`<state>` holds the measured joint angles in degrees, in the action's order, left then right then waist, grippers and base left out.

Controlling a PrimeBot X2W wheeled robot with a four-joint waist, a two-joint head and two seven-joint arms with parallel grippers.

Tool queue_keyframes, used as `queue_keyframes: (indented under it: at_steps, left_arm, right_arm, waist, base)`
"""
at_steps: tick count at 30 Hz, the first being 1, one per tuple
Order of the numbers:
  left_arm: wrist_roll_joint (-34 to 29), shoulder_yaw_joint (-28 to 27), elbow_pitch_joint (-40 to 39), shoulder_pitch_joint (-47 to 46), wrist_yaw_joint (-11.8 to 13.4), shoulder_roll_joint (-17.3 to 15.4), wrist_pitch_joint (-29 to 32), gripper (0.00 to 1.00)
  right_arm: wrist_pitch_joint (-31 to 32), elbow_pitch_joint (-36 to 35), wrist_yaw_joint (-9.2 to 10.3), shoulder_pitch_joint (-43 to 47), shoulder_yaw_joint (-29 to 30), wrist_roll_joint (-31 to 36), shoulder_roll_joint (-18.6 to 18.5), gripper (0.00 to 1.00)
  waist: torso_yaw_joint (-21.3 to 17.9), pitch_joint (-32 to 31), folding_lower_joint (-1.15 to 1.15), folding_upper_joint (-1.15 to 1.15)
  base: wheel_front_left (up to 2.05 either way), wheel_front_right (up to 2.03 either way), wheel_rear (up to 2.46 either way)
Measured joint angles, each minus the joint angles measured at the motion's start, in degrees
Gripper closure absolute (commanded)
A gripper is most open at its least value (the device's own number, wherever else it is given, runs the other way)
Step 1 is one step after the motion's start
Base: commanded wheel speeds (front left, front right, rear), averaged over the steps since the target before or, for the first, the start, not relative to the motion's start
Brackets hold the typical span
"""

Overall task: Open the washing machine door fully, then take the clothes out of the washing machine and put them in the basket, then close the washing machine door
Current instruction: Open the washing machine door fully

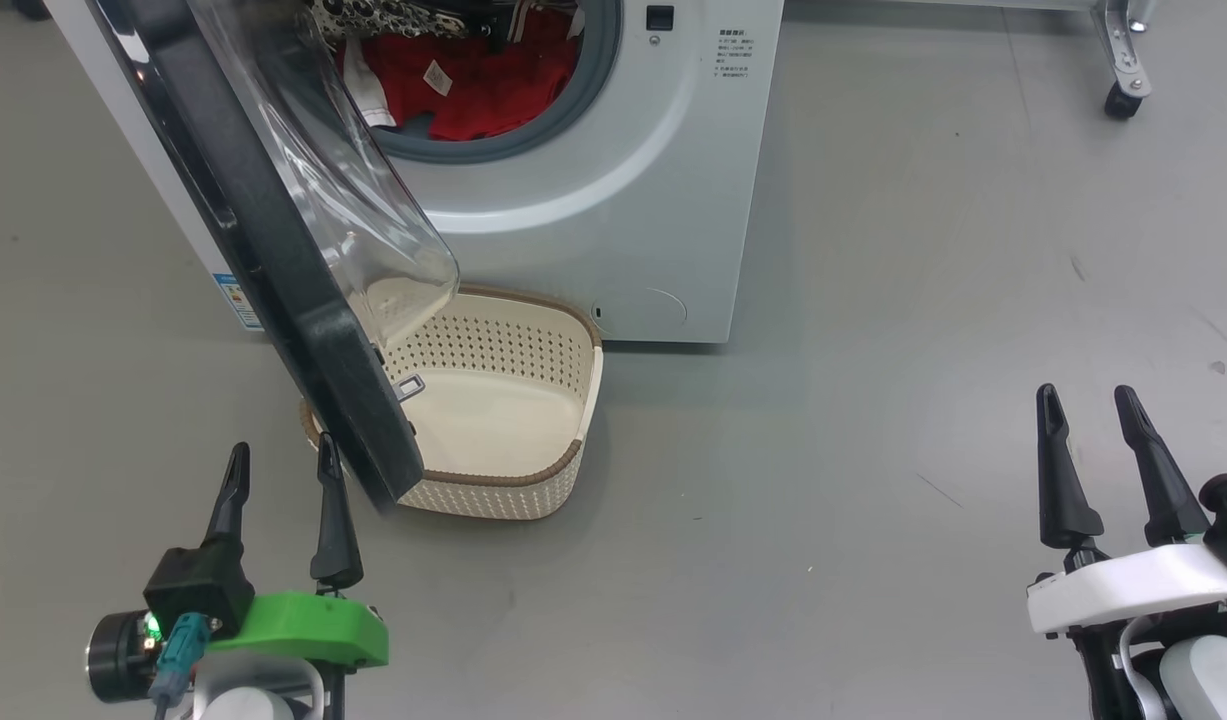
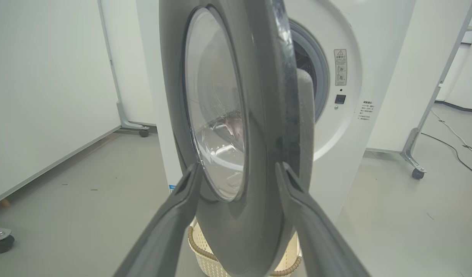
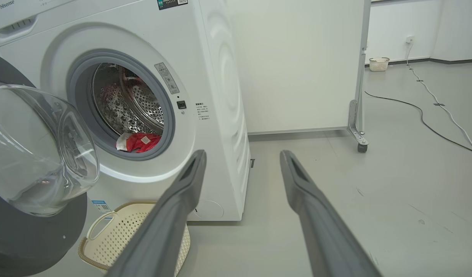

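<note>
Grey smooth floor [image 1: 823,500] spreads wide to the right of the washing machine [image 1: 663,180], open as far as a white panel on wheels [image 3: 359,115] and a cable [image 3: 424,111] lying beyond it.

At the machine's mouth the red clothes [image 1: 473,80] lie heaped in the bottom of the drum, just inside the grey rubber ring. The washing machine door [image 1: 303,300] stands swung out from the machine's left side, partly open, with its clear glass bowl facing back toward the opening. Below the opening and directly in front of the machine, the basket [image 1: 533,480] sits on the floor close to the front panel. The door's lower edge hangs over the basket's left end and hides that corner.

The left gripper [image 1: 283,445] hovers in front of the machine, just beside the door's lower black rim. Its fingers are spread and hold nothing; whether the nearer finger touches the rim cannot be told. In the left wrist view the rim's edge stands between the two fingers.

The right gripper [image 1: 1086,392] hangs well apart to the machine's right over bare floor, jaws wide and grasping nothing.
</note>
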<state>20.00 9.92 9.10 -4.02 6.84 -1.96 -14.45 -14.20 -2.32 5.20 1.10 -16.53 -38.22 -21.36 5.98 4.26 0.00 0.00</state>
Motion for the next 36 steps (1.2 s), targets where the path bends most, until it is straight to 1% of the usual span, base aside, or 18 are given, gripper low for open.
queue_keyframes:
  at_steps: [14, 16, 31, 36]
  left_arm:
    - [0.0, 0.0, -0.2, 0.4, 0.0, 0.0, 0.0, 0.00]
    - [0.0, -0.1, -0.3, 0.4, 0.0, 0.0, 0.0, 0.00]
    - [0.0, -0.1, -0.3, 0.4, 0.0, 0.0, 0.0, 0.00]
    - [0.0, -0.1, -0.3, 0.4, 0.0, 0.0, 0.0, 0.00]
  right_arm:
    - [0.0, -1.1, -0.12, 1.8, 1.6, 1.0, 1.5, 0.00]
    - [0.0, -1.1, -0.59, 1.8, 1.7, 1.1, 1.6, 0.00]
    - [0.0, -1.2, -1.12, 1.8, 2.9, 2.2, 2.4, 0.00]
    - [0.0, -1.2, -1.60, 1.9, 3.3, 2.6, 2.6, 0.00]
  waist:
    - [-0.2, 0.5, 0.00, 0.00]
    - [-0.2, 0.6, 0.00, 0.00]
    - [-0.3, 1.0, 0.00, 0.00]
    - [-0.3, 0.9, 0.00, 0.00]
  base:
    - [0.00, 0.00, 0.00]
    - [0.00, 0.00, 0.00]
    - [0.00, 0.00, 0.00]
    - [0.00, 0.00, 0.00]
